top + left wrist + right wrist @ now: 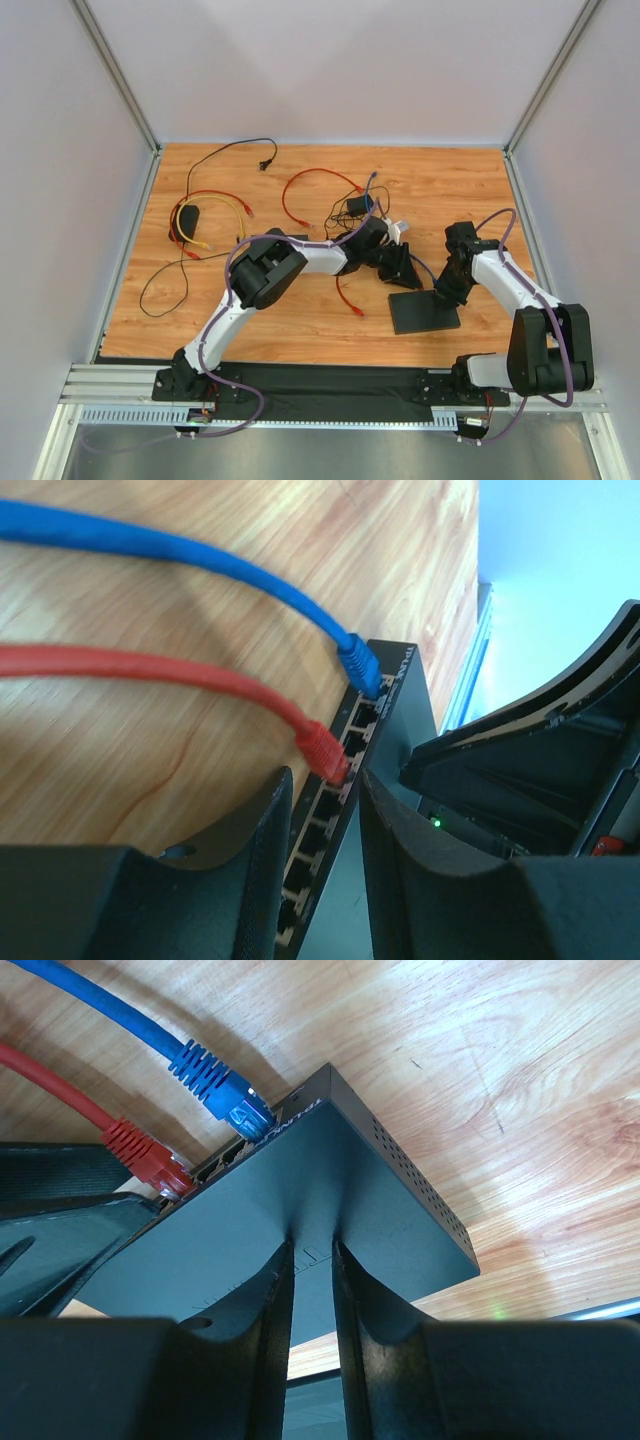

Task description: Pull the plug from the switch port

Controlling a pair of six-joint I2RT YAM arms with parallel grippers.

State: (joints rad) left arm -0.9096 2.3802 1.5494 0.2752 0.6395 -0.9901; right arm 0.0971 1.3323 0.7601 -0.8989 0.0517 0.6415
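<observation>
Just ahead of left gripper (plug)

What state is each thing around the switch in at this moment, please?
Switch: flat on the table, pressed by the right hand.
Blue plug: seated in a port.
Red plug: seated in a port, just ahead of the left hand.
Left hand: open, straddling the port row, holding nothing.
Right hand: fingers nearly together on the switch top, gripping nothing.

The worktop is pale wood-grain, perhaps laminate, with a soft sheen. The switch casing is matt dark metal, its side perforated.
</observation>
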